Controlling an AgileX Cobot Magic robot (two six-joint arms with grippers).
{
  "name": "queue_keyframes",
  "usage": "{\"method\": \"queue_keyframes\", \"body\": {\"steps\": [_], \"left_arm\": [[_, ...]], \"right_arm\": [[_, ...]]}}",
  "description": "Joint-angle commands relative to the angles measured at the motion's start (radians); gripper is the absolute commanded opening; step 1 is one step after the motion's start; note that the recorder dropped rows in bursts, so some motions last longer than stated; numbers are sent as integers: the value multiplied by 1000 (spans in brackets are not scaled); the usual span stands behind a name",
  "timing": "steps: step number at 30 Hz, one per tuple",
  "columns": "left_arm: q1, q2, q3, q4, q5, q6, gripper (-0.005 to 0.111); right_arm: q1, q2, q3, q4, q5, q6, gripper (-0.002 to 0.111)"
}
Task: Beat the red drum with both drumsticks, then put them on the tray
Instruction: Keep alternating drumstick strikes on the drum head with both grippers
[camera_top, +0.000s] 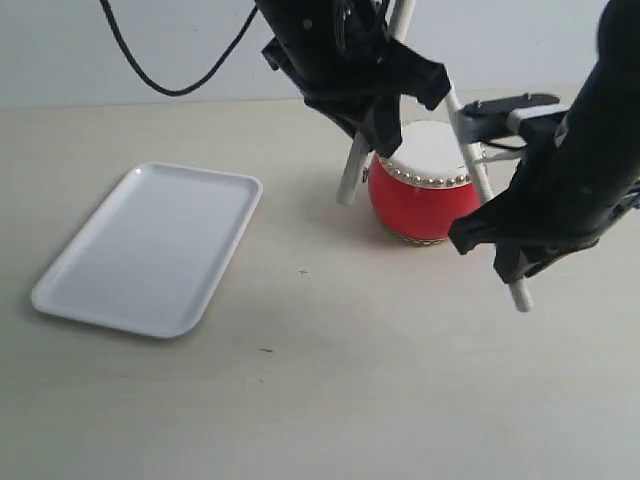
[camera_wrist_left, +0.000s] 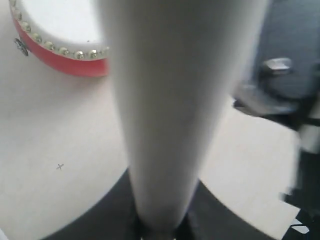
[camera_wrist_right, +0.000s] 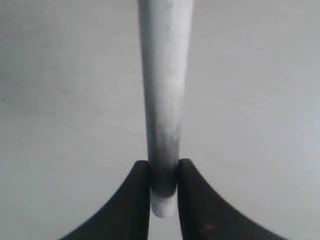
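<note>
The red drum (camera_top: 423, 195) with its white head stands right of centre; its studded rim (camera_wrist_left: 60, 50) shows in the left wrist view. My left gripper (camera_top: 372, 122) hangs above the drum's left side, shut on one drumstick (camera_top: 354, 170) that slants down beside the drum. That stick fills the left wrist view (camera_wrist_left: 170, 115), pinched at my left gripper (camera_wrist_left: 160, 227). My right gripper (camera_top: 505, 250) is at the drum's right, shut on the other drumstick (camera_top: 474, 160), which crosses the drum's right rim. Close up, that stick (camera_wrist_right: 162, 100) is clamped between the jaws of my right gripper (camera_wrist_right: 164, 185). The white tray (camera_top: 150, 250) lies at left, with nothing on it.
A black cable (camera_top: 170, 80) loops down at the back left. The pale tabletop (camera_top: 330, 380) stretches in front of the drum and tray. The right arm's dark body (camera_wrist_left: 285, 90) shows in the left wrist view, close beside the left stick.
</note>
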Motion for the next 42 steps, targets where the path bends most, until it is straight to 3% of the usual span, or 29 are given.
{"method": "queue_keyframes", "body": {"steps": [1,8,14,19,24,34,38,42], "left_arm": [[2,140,4,5,-4,-6,0],[2,336,4,-84,-4,-8,0],[2,336,4,-123,-4,-7,0],[6,262,4,-116,-4,-14,0],[6,108,4,-60,-4,-25,0],[6,-91,4,-3,-4,-26,0],[6,-93,4,-1,-4,-33,0],[27,-137,23,93,-4,-63,0]], "right_arm": [[-4,-222,-7,-27,83,44,0],[-4,-497,-7,-75,98,120,0],[-4,-498,-5,-90,81,129,0],[-4,-355,62,-90,-41,125,0],[-4,-73,131,-83,-129,99,0],[-4,271,132,-42,-212,41,0],[-4,181,132,-7,-133,29,0],[-4,-86,132,144,-112,-33,0]]}}
